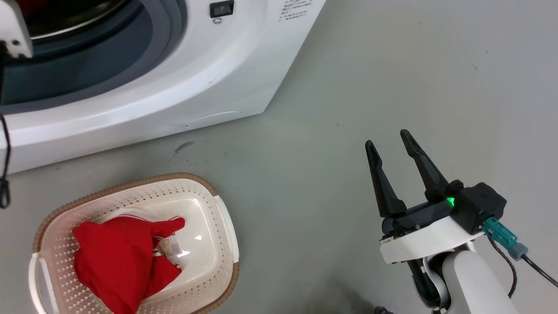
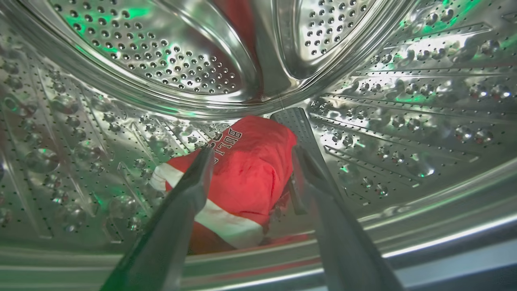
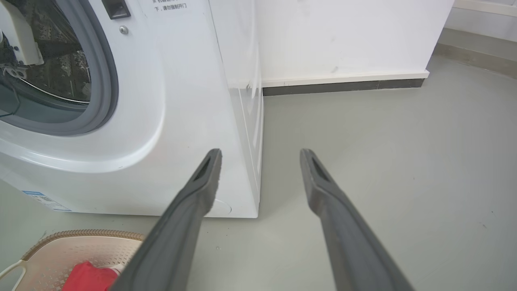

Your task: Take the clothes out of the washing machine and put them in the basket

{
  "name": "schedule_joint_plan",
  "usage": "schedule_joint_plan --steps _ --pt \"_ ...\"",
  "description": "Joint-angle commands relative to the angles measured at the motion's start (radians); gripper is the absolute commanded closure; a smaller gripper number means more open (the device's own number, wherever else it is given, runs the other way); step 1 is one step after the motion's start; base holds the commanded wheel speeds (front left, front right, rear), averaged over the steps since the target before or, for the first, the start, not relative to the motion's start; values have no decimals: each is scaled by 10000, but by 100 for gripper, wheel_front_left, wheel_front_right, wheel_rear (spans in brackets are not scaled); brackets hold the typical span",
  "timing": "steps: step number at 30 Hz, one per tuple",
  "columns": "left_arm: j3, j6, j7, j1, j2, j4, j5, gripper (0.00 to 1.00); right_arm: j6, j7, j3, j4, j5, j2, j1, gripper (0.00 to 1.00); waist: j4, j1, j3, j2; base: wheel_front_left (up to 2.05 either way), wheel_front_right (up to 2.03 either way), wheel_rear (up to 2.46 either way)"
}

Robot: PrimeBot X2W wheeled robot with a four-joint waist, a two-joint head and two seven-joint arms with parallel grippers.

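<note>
Left wrist — jersey in drum, head — red cloth in basket

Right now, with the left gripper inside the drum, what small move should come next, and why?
Probably ease the left gripper forward and close it on the red jersey: its open fingers flank the jersey on the drum floor, not gripping. Another red garment lies in the basket already.

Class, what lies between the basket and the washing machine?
Bare grey floor with a dark scuff separates the basket from the washing machine, per the head view.
</note>
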Motion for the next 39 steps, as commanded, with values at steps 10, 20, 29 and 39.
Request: schedule_joint_plan --steps 10,20,29,39 --pt "-589 -498 1517 -1734 802 565 477 0 -7 -19 237 -189 437 3 -155 0 -408 0 1213 0 0 0 0" --pt "-1320 -862 3596 -3538 1711 782 1079 0 -7 -19 635 -448 923 5 -218 0 -1063 0 2461 0 0 0 0" --pt "-1627 -1031 4814 -4435 2212 786 1144 0 -7 -19 995 -550 1200 5 64 0 -1540 0 3037 0 0 0 0" --pt "-1618 -984 5193 -4430 2299 717 853 100 -7 -19 1046 -601 1232 5 296 0 -1635 0 3106 0 0 0 0"
